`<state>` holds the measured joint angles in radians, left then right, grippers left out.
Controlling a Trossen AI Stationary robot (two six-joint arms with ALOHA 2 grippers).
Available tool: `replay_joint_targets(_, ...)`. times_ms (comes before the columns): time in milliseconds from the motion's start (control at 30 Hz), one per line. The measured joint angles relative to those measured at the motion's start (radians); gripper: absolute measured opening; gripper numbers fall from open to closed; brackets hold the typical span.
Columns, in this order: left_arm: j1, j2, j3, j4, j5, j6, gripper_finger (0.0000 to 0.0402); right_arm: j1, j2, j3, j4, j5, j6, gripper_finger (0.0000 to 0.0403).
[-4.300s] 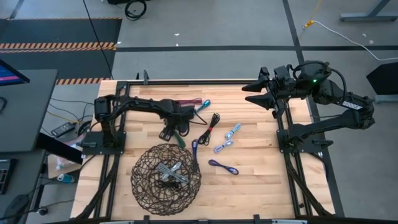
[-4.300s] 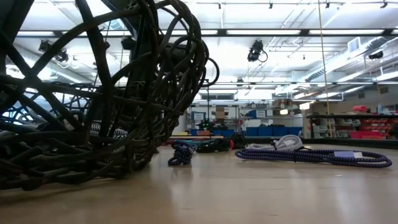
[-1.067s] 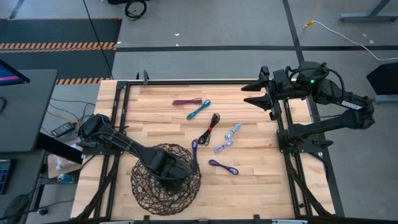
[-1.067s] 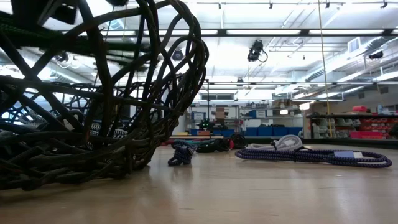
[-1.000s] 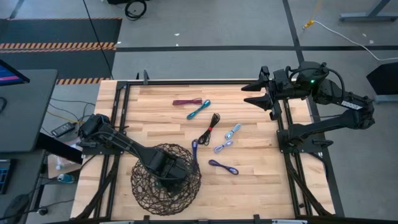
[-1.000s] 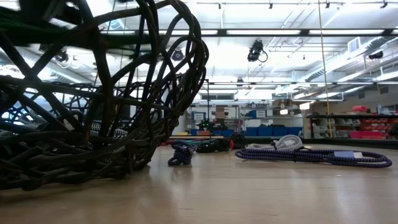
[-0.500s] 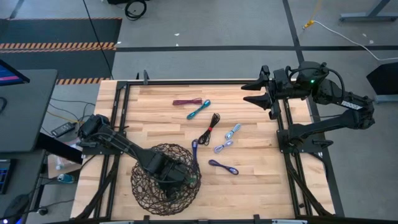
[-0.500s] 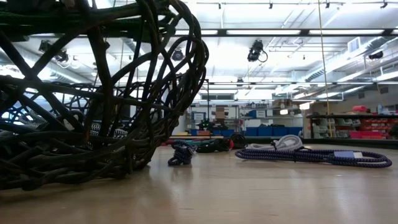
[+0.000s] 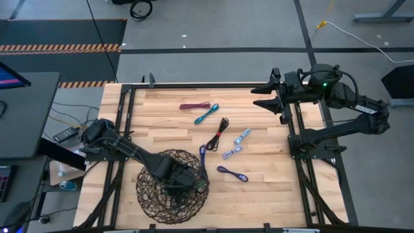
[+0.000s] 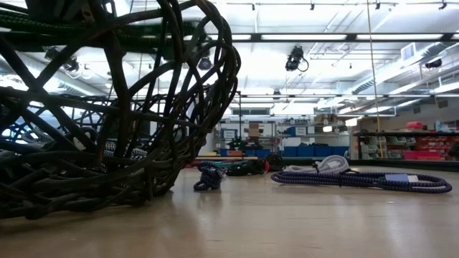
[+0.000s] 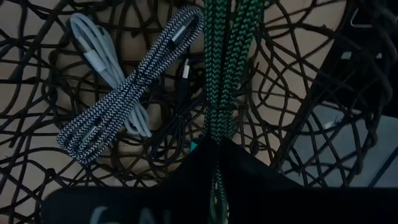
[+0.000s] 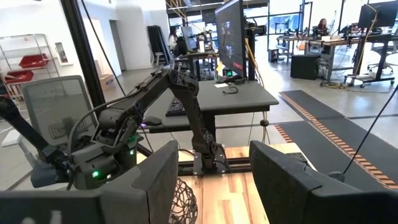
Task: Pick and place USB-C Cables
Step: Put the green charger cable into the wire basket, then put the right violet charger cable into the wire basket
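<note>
Overhead, your left gripper (image 9: 184, 183) sits high inside the wire-mesh basket (image 9: 147, 194) at the table's near left, with a green cable (image 9: 198, 186) showing beside it toward the basket's right rim; the gripper's own body hides the fingers there. On the bare table (image 9: 272, 188) you have 7 cables left: maroon (image 9: 195, 105), teal (image 9: 206, 114), black (image 9: 219, 129), 2 pale ones (image 9: 242, 136) (image 9: 232, 152), purple and blue, all but the blue one well apart from that gripper. Your right gripper (image 9: 266, 98) waits at the far right edge. From table height, you see the basket's wall (image 10: 179, 107) filling the left side, cut off by the frame, and the purple cable (image 10: 362, 180) and others lying to its right. Through the left wrist camera, the green cable (image 11: 221, 74) runs between the dark fingers (image 11: 180, 177), which stand close about it; whether they grip it you cannot tell. Below it lie a black-and-white braided cable (image 11: 124, 99) and a white one (image 11: 93, 53) on the basket floor. Through the right wrist camera, your fingers (image 12: 273, 168) stand wide apart, holding nothing.
</note>
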<state>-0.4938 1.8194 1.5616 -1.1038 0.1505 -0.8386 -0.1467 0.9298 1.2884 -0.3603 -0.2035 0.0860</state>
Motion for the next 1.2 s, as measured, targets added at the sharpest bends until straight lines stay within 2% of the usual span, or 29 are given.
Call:
replay_joint_targets(633, 0.002, 0.0, 0.001, -0.001, -0.043, -0.041, 0.0046, 0.0, 0.0, 0.0, -0.001, 0.0, -0.003, 0.0204)
replay_joint_targets(767, 0.018, 0.0, 0.001, -0.004, -0.047, -0.01, 0.0046, 0.0, 0.0, 0.0, -0.001, 0.0, -0.004, 0.0204)
replay_joint_targets(833, 0.037, 0.0, 0.001, -0.016, -0.078, 0.038, 0.0046, 0.0, 0.0, 0.0, -0.002, 0.0, -0.009, 0.0204)
replay_joint_targets(1033, 0.142, 0.0, 0.001, -0.043, -0.277, 0.099, 0.0046, 0.0, 0.0, 0.0, -0.005, 0.0, -0.028, 0.0204)
replay_joint_targets(1200, 0.245, 0.0, 0.001, -0.029, -0.337, 0.065, 0.0046, 0.0, -0.001, 0.0, -0.072, 0.009, -0.054, 0.0204)
